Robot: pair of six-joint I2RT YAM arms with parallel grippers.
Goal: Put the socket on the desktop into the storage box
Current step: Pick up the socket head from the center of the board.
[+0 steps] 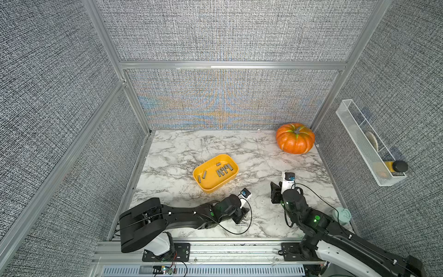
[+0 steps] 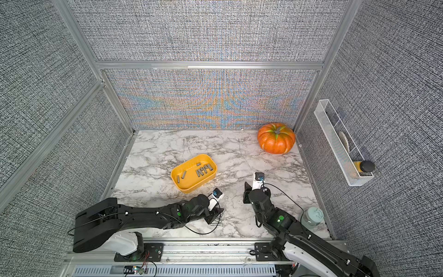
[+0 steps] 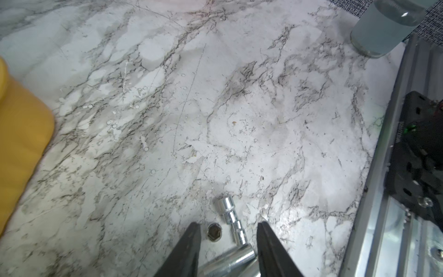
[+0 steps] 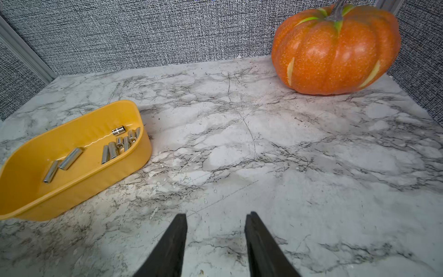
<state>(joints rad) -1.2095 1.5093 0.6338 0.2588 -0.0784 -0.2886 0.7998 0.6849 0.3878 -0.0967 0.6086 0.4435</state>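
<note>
Yellow plastic box (image 1: 217, 188) sits mid-counter (image 1: 239, 153) with roughly nine sockets (image 1: 224, 172) lying inside. I judge most of the job is done. At least three remain on the counter at the box's 5 o'clock: a long socket (image 3: 232, 217), a fat socket (image 3: 230, 259) and a small upright socket (image 3: 214, 232). My left end effector (image 3: 228, 225) hovers above the fat socket, jaws apart. My right end effector (image 4: 215, 214) hovers at the box's 4 o'clock, jaws apart, empty.

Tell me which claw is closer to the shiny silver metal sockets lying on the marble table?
Left. The left gripper hovers just above the silver sockets; the right gripper hangs apart from them, over bare desktop.
</note>
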